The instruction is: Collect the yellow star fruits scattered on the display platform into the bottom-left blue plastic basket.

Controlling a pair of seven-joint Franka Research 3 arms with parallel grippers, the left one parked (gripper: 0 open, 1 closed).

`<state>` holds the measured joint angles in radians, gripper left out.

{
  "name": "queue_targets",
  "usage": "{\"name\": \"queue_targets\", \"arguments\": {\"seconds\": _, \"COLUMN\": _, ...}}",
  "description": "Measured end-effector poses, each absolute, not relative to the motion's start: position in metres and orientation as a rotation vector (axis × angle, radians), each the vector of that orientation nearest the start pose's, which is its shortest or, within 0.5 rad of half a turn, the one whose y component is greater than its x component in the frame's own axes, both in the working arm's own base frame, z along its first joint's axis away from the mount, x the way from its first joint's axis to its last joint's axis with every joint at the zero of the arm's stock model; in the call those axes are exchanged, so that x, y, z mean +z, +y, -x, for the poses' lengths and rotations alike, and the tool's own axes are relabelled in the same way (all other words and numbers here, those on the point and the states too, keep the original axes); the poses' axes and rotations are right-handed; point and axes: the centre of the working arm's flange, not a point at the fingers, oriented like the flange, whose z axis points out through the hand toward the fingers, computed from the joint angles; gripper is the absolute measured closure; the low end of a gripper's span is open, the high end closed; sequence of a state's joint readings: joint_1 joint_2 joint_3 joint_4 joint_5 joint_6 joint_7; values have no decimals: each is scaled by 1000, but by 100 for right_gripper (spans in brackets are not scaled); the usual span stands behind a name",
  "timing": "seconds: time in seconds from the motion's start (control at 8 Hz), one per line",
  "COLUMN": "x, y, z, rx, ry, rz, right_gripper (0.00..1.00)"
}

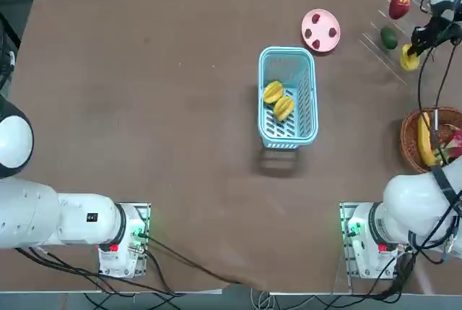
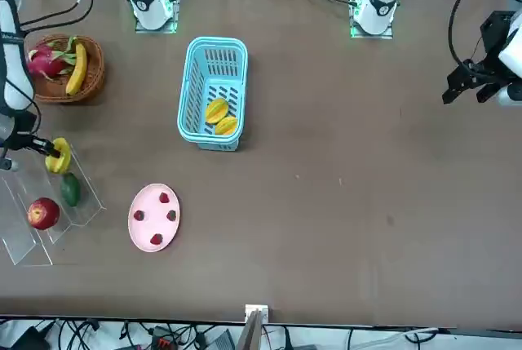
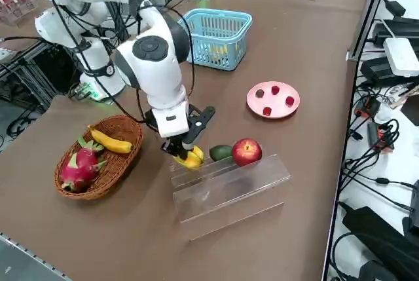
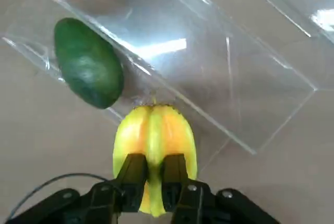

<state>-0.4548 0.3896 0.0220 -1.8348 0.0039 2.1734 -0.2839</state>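
star fruit [image 4: 154, 141] | right pincer [image 4: 154, 174] clamped tight on its ridge | at display platform [image 3: 229, 189]

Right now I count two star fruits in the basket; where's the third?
In the right hand, at the clear rack's end, beside the green fruit.

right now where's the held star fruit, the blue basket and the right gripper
held star fruit [image 4: 154, 135], right wrist view, ridged middle
blue basket [image 1: 287, 53], top view, far rim
right gripper [image 4: 153, 174], right wrist view, between fingertips
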Motion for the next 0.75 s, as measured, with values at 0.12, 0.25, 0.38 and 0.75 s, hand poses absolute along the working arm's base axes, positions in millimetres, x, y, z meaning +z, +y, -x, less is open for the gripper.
{"name": "queue_targets", "arguments": {"seconds": 0.12, "x": 341, "y": -256, "z": -580, "rx": 132, "ry": 244, "rz": 3084, "right_gripper": 81}}
{"name": "queue_targets", "arguments": {"seconds": 0.25, "x": 371, "y": -229, "z": -588, "rx": 190, "ry": 292, "rz": 3066, "right_gripper": 81}}
{"name": "queue_targets", "arguments": {"seconds": 0.38, "x": 400, "y": -180, "z": -596, "rx": 237, "ry": 380, "rz": 3058, "right_gripper": 81}}
{"name": "queue_targets", "arguments": {"seconds": 0.75, "x": 453, "y": 42, "z": -591, "rx": 343, "ry": 667, "rz": 3083, "right_gripper": 81}}
